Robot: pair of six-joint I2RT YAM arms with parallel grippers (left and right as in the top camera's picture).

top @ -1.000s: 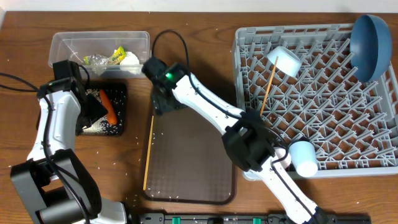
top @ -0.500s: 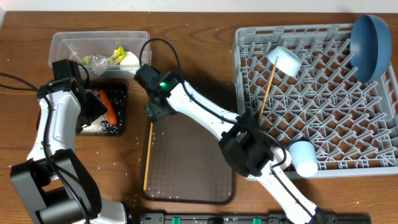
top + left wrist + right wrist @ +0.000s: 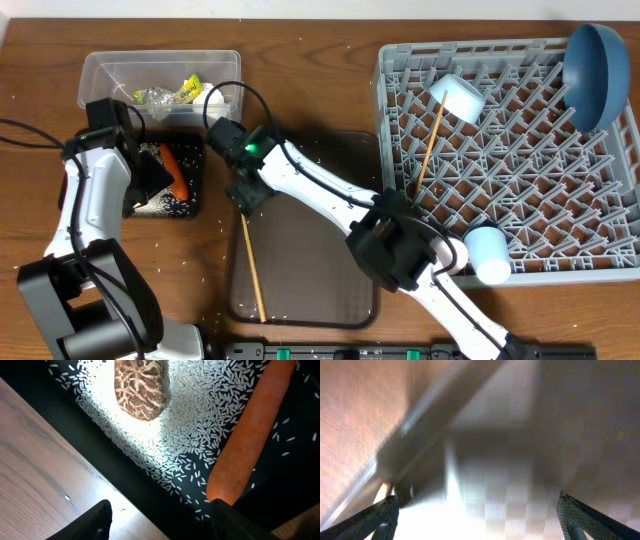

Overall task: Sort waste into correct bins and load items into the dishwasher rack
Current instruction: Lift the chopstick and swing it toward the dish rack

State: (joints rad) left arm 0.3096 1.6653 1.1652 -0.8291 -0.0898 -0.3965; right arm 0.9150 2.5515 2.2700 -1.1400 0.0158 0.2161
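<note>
Dark-brown serving tray [image 3: 300, 285] (checkered texture) flat on the wooden table [image 3: 330, 25], near its middle.

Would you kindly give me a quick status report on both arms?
Left tool open over black tray, empty. Right tool open at chopstick top end, on brown tray. No obstruction seen.

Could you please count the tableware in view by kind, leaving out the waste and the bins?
Cups: 2
Chopsticks: 2
Bowl: 1
Total: 5
</note>
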